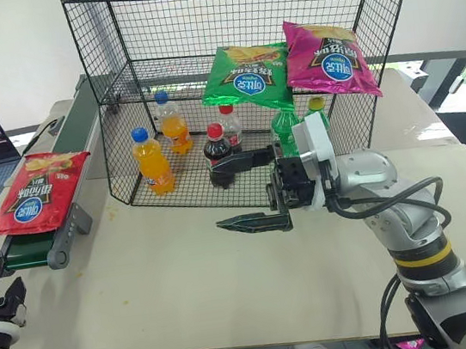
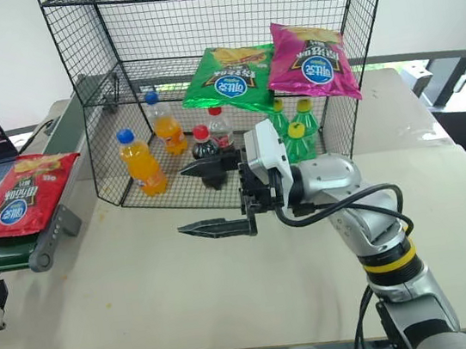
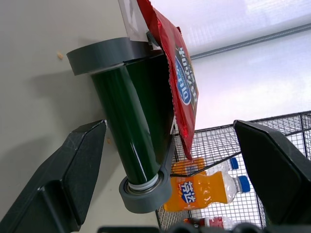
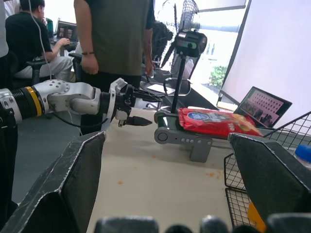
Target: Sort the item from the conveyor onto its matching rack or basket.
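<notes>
Right now the red chip bag (image 1: 37, 191) lies flat on the near end of the conveyor (image 1: 47, 244), at about nine o'clock in the head view, stopping short of the end roller with bare belt in between. The left gripper (image 4: 132, 108) waits just short of that roller at about eight o'clock, fingers spread wide and holding nothing, apparently lined up to take the bag. The right gripper (image 1: 244, 192) hangs mid-table before the black wire rack (image 1: 245, 77), jaws apart and empty, clear of the bottles (image 1: 153, 161) inside.

Three chip bags (image 1: 37, 191) (red, green, magenta), seven bottles (image 1: 153, 161).
</notes>
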### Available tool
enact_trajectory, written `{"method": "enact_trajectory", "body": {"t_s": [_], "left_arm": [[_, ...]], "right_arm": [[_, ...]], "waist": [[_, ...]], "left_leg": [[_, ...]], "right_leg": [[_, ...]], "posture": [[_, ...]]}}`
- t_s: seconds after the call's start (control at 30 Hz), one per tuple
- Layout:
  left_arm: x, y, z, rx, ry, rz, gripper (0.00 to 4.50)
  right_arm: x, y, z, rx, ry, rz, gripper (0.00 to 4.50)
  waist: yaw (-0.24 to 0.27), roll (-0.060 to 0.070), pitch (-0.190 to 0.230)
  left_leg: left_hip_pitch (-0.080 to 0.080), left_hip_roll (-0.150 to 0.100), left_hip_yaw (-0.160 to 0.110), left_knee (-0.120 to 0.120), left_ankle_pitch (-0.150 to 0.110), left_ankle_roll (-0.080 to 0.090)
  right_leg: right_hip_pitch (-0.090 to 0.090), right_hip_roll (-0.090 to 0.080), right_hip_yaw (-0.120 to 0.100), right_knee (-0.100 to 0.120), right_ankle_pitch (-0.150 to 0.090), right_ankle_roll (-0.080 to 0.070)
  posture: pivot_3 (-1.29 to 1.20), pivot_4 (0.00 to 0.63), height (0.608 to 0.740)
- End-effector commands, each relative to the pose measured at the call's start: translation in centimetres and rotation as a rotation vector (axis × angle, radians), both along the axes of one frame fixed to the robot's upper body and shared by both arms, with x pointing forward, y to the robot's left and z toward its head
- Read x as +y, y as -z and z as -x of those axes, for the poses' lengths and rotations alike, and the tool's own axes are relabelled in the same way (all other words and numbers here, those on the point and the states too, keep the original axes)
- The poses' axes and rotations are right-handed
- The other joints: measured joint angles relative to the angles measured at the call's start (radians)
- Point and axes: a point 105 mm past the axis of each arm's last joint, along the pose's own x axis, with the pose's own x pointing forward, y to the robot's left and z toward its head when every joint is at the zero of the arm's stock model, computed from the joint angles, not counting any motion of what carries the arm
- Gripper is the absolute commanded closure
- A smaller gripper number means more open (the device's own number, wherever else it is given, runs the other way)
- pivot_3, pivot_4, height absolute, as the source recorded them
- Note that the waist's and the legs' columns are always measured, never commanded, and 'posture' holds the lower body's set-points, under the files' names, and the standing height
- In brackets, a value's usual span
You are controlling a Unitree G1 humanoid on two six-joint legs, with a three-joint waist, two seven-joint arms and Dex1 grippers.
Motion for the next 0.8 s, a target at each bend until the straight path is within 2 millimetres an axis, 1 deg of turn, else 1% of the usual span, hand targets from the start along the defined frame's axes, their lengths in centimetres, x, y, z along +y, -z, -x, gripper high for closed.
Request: {"method": "enact_trajectory", "body": {"t_s": [0.03, 0.27, 0.5, 0.6, 0.67, 0.8], "left_arm": [[0.22, -0.56, -0.01, -0.017, 0.005, -0.013, 0.03], [0.78, -0.43, -0.27, -0.005, 0.000, -0.037, 0.03], [0.62, -0.30, -0.52, 0.012, 0.015, -0.084, 0.03], [0.34, -0.31, -0.59, 0.012, 0.029, -0.099, 0.90], [0.19, -0.32, -0.61, 0.010, 0.034, -0.101, 1.80], [-0.01, -0.32, -0.74, 0.016, 0.047, -0.113, 3.83]], "right_arm": [[-0.17, -1.40, 0.60, -0.060, -0.005, -0.016, 0.00], [-0.14, -1.52, 0.76, -0.065, 0.001, -0.013, 0.00], [-0.23, -1.50, 0.58, -0.071, 0.012, -0.013, 0.00], [-0.23, -1.52, 0.56, -0.071, 0.016, -0.016, 0.00], [-0.22, -1.50, 0.54, -0.070, 0.018, -0.018, 0.00], [-0.18, -1.42, 0.47, -0.069, 0.024, -0.020, 0.00]], "waist": [[-0.001, 0.000, 0.000], [0.000, 0.000, 0.000], [-0.001, 0.000, 0.000], [0.000, 0.000, 0.000], [-0.001, 0.000, 0.000], [-0.001, 0.000, 0.000]], "left_leg": [[0.000, 0.000, 0.000, 0.000, 0.000, 0.000], [0.000, 0.000, 0.000, 0.000, 0.000, 0.000], [-0.001, 0.000, 0.000, -0.001, 0.000, 0.000], [-0.001, 0.000, 0.000, -0.001, 0.000, 0.000], [-0.001, 0.000, 0.000, -0.001, 0.000, 0.000], [-0.001, 0.000, 0.000, -0.001, 0.000, 0.000]], "right_leg": [[0.000, 0.000, 0.000, 0.000, 0.000, 0.000], [-0.001, 0.000, 0.000, 0.000, 0.000, 0.000], [-0.001, 0.000, 0.000, -0.001, 0.000, 0.000], [-0.002, 0.000, 0.000, -0.001, 0.000, 0.000], [-0.002, 0.000, 0.000, -0.001, 0.000, 0.000], [-0.002, 0.000, 0.000, -0.001, 0.000, 0.000]], "posture": [[0.00, 0.150, 0.740], [0.00, 0.150, 0.740], [0.00, 0.150, 0.740], [0.00, 0.150, 0.740], [0.00, 0.150, 0.740], [0.00, 0.150, 0.740]]}}
